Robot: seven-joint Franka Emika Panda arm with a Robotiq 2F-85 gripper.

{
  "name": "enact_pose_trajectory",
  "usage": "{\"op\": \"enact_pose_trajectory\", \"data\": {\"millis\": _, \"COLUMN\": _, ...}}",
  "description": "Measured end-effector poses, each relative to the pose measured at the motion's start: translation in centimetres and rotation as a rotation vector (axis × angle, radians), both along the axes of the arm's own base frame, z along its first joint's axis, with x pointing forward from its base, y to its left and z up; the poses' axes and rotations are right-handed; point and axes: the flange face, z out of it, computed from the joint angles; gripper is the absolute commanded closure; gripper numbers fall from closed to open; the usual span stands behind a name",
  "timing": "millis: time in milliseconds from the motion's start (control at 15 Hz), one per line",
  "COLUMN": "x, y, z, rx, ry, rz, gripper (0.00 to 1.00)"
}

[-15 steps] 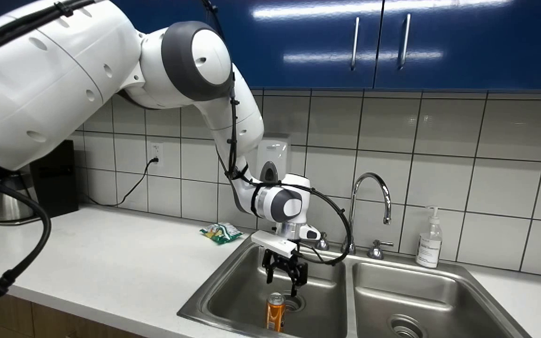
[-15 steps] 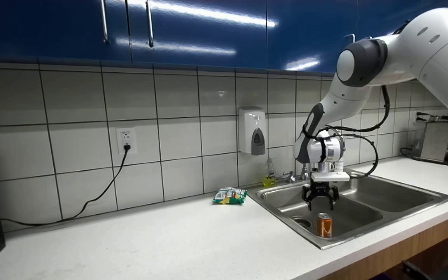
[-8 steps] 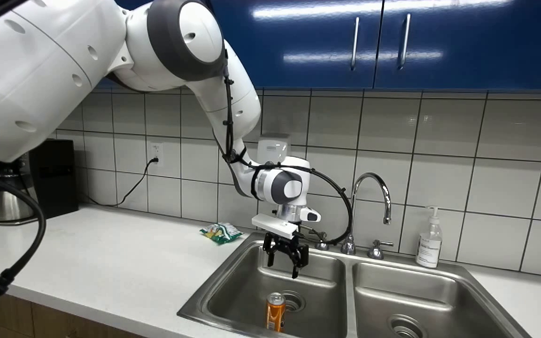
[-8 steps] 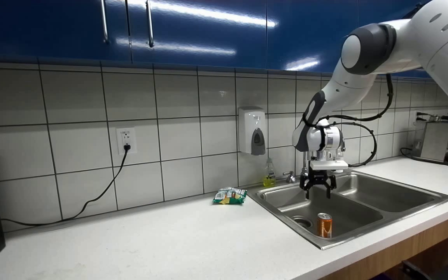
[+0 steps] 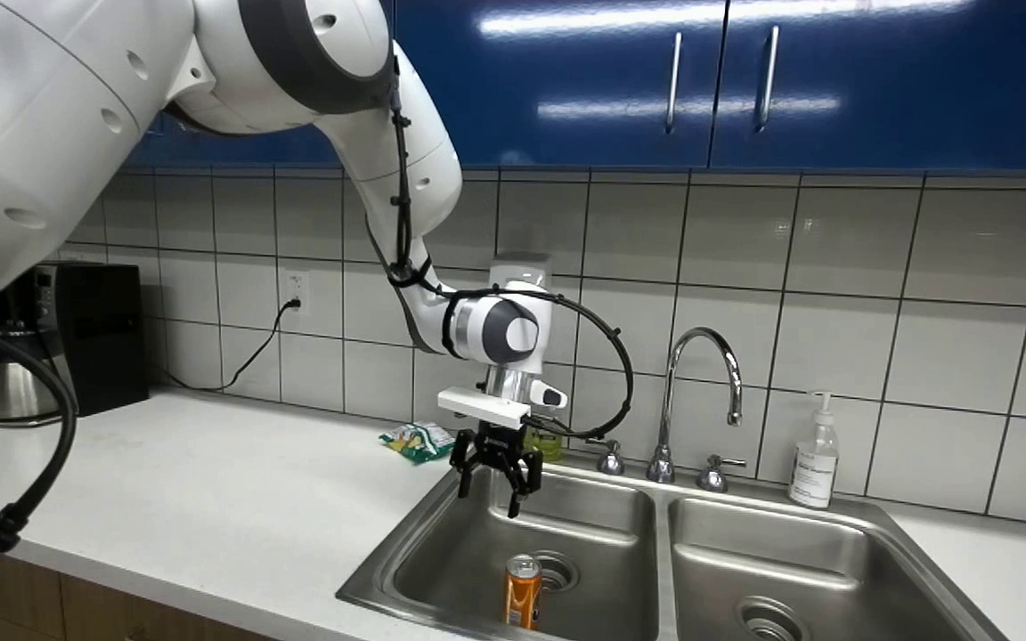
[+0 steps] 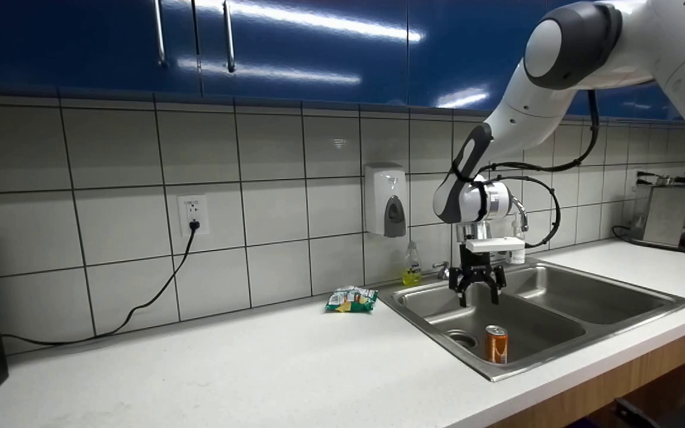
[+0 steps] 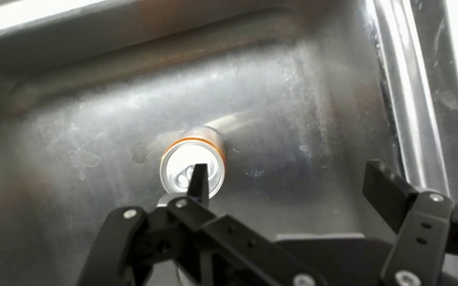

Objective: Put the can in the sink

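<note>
Blue cabinets (image 6: 295,59) ran along the top, white counter (image 6: 217,368) down below. The robot arm (image 5: 428,156) stretched out over the steel double sink (image 5: 664,552), which was set into the counter. Its pincer (image 7: 288,183) hung above the sink, fingers (image 7: 386,194) spread pretty wide. A green snack bag (image 6: 351,299) lay just beside the sink. And the can (image 5: 522,595), a little orange one, stood upright in the basin (image 5: 584,531) on the bag's side, near the drain (image 5: 557,572), with the pincer well clear above it.
</note>
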Motion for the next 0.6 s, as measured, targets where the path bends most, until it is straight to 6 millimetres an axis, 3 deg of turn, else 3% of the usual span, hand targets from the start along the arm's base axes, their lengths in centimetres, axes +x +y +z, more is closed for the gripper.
{"op": "enact_pose_trajectory", "data": {"millis": 267, "x": -2.7, "y": 2.6, "z": 0.6, "rx": 0.029, "ry": 0.054, "rz": 0.032, "gripper": 0.0}}
{"op": "enact_pose_trajectory", "data": {"millis": 600, "x": -8.0, "y": 5.4, "z": 1.3, "rx": 0.069, "ry": 0.13, "rz": 0.072, "gripper": 0.0}}
